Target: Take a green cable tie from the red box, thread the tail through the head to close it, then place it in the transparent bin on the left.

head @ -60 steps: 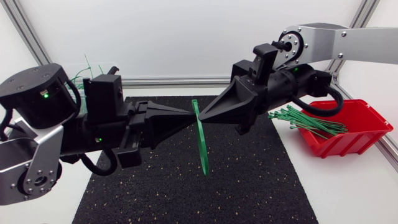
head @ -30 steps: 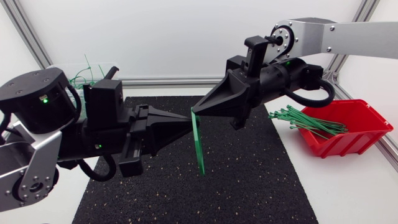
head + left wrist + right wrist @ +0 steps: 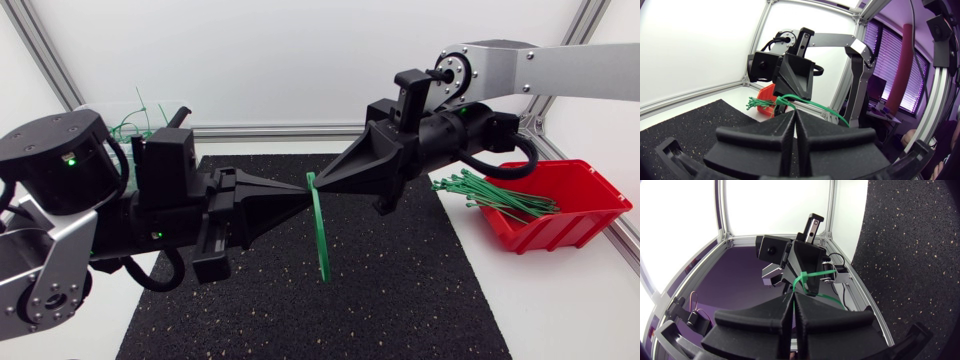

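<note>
Because the green cable tie (image 3: 320, 235) is a thin, light plastic strip, it will flex readily along its length, spring back when released, and slide easily between smooth finger faces; it should therefore be gripped close to the end being worked, not mid-strip. In the head view the tie is above the centre of the black mat (image 3: 400, 290), with its upper end at the point where both tools meet and its free length hanging toward 6 o'clock. The left gripper (image 3: 300, 196) enters from 9 o'clock and the right gripper (image 3: 316, 184) from 2 o'clock. Both wrist views show each tool's wedge fingers pressed together, and each appears to pinch the tie's upper end. A curved green length runs beyond the tips, so the strip is judged to be bowing under load. The red box (image 3: 590, 215) with spare ties (image 3: 490, 192) lies at 3 o'clock; the transparent bin (image 3: 160, 112) at 10 o'clock. The tie is not yet in the bin.
</note>
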Controlling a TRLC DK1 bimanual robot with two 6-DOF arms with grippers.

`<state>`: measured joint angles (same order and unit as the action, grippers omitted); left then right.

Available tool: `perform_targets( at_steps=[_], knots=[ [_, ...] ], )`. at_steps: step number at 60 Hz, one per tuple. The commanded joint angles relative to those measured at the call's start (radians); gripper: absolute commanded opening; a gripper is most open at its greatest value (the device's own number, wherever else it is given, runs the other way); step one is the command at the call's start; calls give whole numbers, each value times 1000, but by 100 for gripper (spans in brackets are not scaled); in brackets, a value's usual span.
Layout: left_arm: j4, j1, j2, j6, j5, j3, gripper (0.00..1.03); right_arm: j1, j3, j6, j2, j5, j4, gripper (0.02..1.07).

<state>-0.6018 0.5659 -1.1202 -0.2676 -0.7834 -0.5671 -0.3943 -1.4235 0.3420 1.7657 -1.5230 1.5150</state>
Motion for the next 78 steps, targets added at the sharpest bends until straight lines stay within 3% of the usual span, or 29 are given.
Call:
perform_targets(
  at_steps=[1, 13, 17, 22, 29, 47, 68, 78],
  knots=[
    [-32, 3, 37, 19, -24, 15, 4, 14, 31, 18, 1, -6, -3, 7],
    [-27, -1, 26, 21, -24, 13, 4, 12, 29, 26, -55, -6, -7, 8],
    [-23, -4, 22, 21, -24, 10, 4, 23, 34, 25, -72, -3, -16, 16],
    [-23, -9, 17, 24, -24, 9, 4, 40, 37, 25, -80, -2, -18, 18],
    [-23, -24, 8, 28, -25, 4, 4, 64, 57, 23, -92, 1, -35, 34],
    [-6, -29, -7, 62, -60, -4, 4, 95, 41, 20, -43, 30, -84, 34],
    [139, -17, -4, 269, -65, -24, 4, 26, -55, 18, 17, 75, -95, 34],
    [146, -20, 5, 284, -65, -27, 4, 2, -71, 22, 49, 103, -95, 34]
  ],
)
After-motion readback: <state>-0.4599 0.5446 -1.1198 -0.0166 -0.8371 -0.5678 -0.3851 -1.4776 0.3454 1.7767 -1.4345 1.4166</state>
